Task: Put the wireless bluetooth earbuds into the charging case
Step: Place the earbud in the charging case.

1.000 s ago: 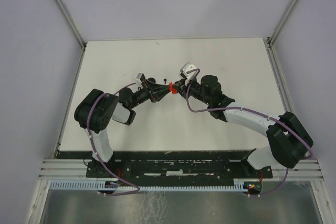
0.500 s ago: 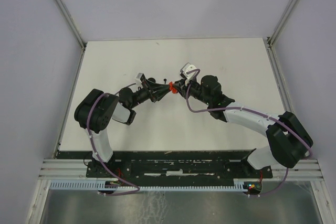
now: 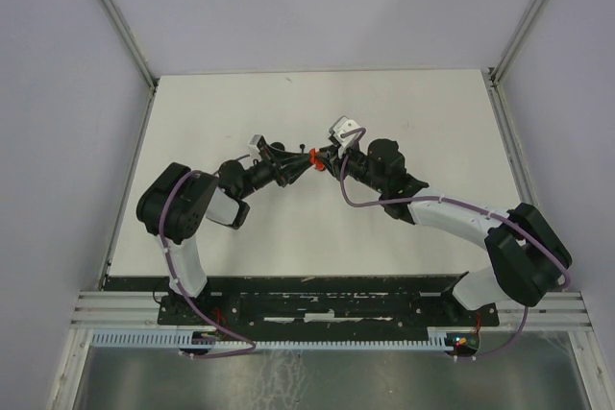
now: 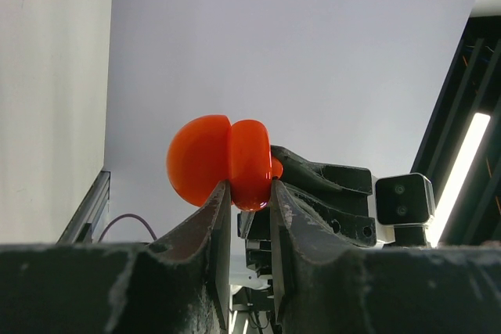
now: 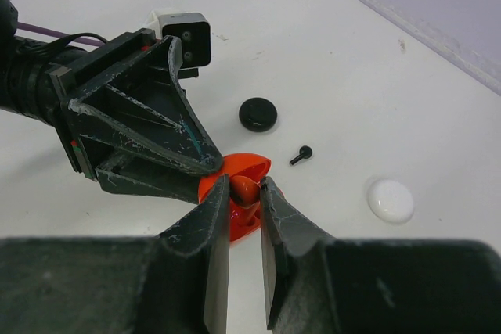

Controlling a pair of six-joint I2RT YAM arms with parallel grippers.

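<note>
Mid-air meeting above the white worktop [image 5: 329, 52]: my left end effector [image 4: 249, 188] is clamped tight on the lower edge of a glossy red round clamshell charging case [image 4: 205, 159]. It holds the case open and clear of the surface. My right end effector [image 5: 243, 184], fingers nearly together, pinches what I take to be a small red plastic earbud [image 5: 244, 191] right at the mouth of that case. From above, the two arms meet tip to tip near the middle of the worktop, with the red case between them.

I judge the step in hand to be the insertion itself: the earbud is at the case but not clearly seated. The next move calls for a short, straight push into the matching recess, then a release that does not drag the piece back out. The left grip has only the rim and must not yield.

On the worktop beyond lie a black disc-shaped case [image 5: 258, 114], a tiny black earbud [image 5: 300, 154] near it, and a white disc-shaped case [image 5: 390, 199] further off.

The recess is hidden behind my right fingers. Red on red blurs the earbud's outline, so I cannot tell whether it touches the seat. The left wrist view shows only the shells' outsides, and from above everything is too small to read.
</note>
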